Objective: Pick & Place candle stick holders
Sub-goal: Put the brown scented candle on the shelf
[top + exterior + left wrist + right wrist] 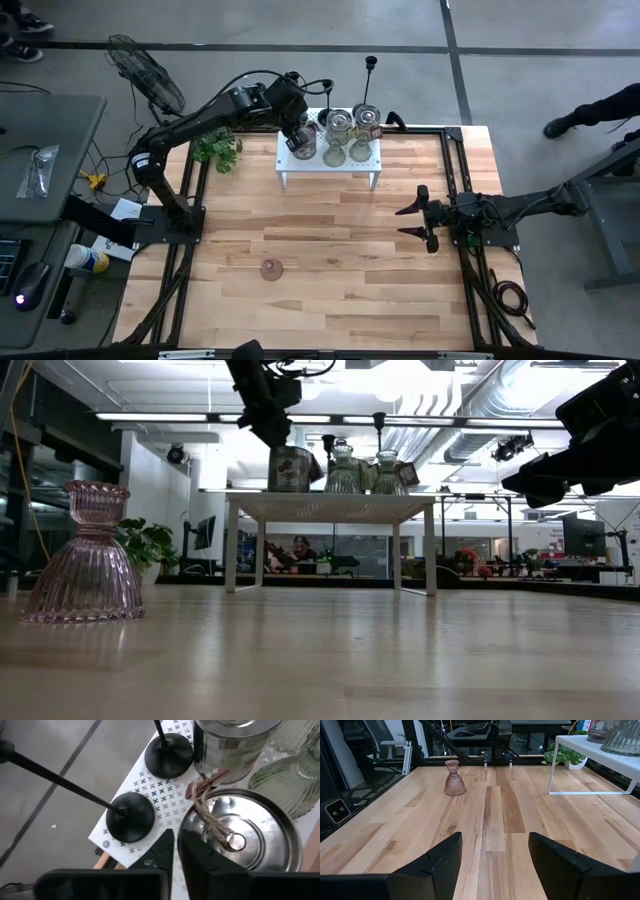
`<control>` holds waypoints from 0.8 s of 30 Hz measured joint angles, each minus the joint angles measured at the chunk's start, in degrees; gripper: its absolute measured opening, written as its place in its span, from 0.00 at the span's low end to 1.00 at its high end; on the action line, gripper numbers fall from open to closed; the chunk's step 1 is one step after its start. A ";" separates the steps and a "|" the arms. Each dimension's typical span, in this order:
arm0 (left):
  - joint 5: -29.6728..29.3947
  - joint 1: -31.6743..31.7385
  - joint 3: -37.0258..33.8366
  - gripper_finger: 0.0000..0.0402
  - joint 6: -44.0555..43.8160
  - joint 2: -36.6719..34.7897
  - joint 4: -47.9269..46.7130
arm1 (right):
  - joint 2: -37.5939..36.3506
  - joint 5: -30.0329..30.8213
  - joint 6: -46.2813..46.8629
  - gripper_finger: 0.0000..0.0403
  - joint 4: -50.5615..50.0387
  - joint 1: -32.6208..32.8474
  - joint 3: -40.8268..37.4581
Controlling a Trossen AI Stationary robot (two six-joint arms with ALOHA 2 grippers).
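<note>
Shelf (pixel 329 168), white and perforated, standing at the far side of the wooden desk (pixel 330 280) and carrying most of the candle stick holders. Left hand (pixel 176 851) is poised over the shelf's left end, its two dark fingers nearly pressed together with only a slit between them and nothing held, directly above the lid of a metal tin (pixel 245 840) tied with twine (pixel 210 815). Just beside the tin are the round bases of two black candlesticks (pixel 131 817), their thin stems rising away; a second tin (pixel 232 747) and ribbed greenish glass holders (pixel 285 780) crowd the rest of the shelf. A pink glass holder (pixel 271 269) stands alone and upright on the open desk, well apart from the shelf. Right hand (pixel 495 860) hangs above the right side of the desk, fingers spread and empty, waiting.

Judged step: selecting and grasping the next holder from the shelf. To do this well, the left hand should spread its fingers before descending, centre them on one holder only, and avoid the twine and the tins, which are not holders. A candlestick stem is thin and top-heavy, so a grip low on the stem and a straight vertical lift would likely limit tipping against its neighbours.
</note>
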 joint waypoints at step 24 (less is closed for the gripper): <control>-18.93 -11.49 -14.87 0.39 -10.15 -14.03 5.00 | -0.02 0.00 0.00 0.55 0.01 0.00 -0.01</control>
